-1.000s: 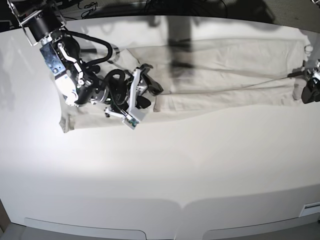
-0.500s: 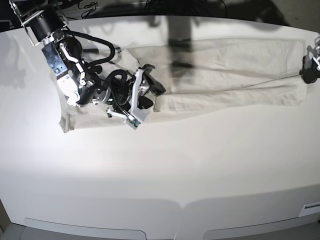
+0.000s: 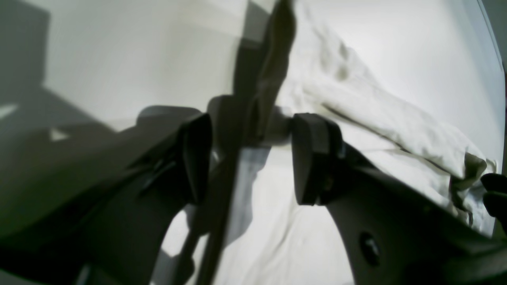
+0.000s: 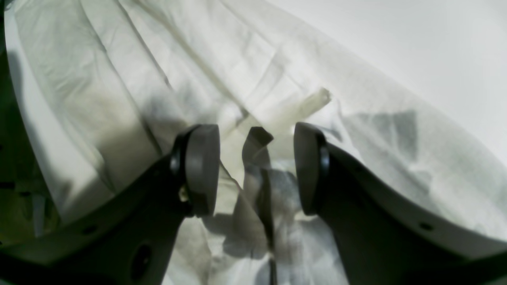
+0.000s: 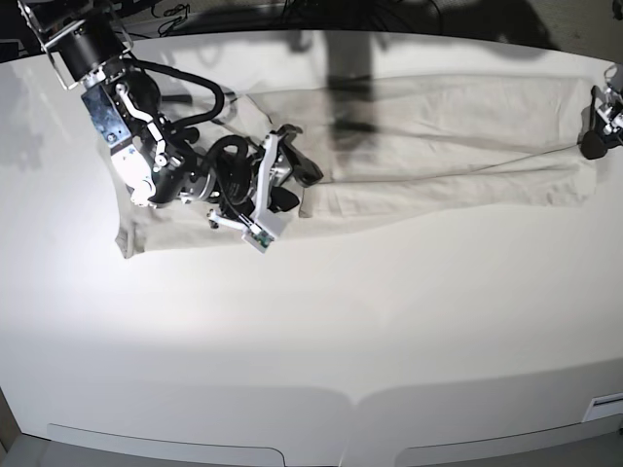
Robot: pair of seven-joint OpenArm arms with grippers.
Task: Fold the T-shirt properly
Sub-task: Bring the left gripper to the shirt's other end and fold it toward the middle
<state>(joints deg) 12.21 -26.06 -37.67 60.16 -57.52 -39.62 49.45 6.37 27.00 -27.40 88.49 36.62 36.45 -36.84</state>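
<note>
The T-shirt (image 5: 438, 136) lies as a long, pale beige band across the far half of the white table (image 5: 311, 321). My right gripper (image 5: 292, 185) hovers low over its left part, near the front edge of the cloth. In the right wrist view this gripper (image 4: 256, 170) is open above wrinkled fabric (image 4: 119, 79), with a small raised tab of cloth between the jaws. My left gripper (image 5: 596, 131) sits at the shirt's right end. Seen from the left wrist, it (image 3: 253, 158) is open, and a dark strip runs between its fingers; the shirt (image 3: 376, 111) stretches away behind.
The right arm's black cables (image 5: 185, 83) loop over the shirt's left end. Dark equipment and wires (image 5: 175, 15) line the table's far edge. Two seams (image 5: 355, 399) mark the table's near edge.
The left gripper has moved from the front corner of the shirt's right end toward the back of the table. The right arm has barely shifted.
</note>
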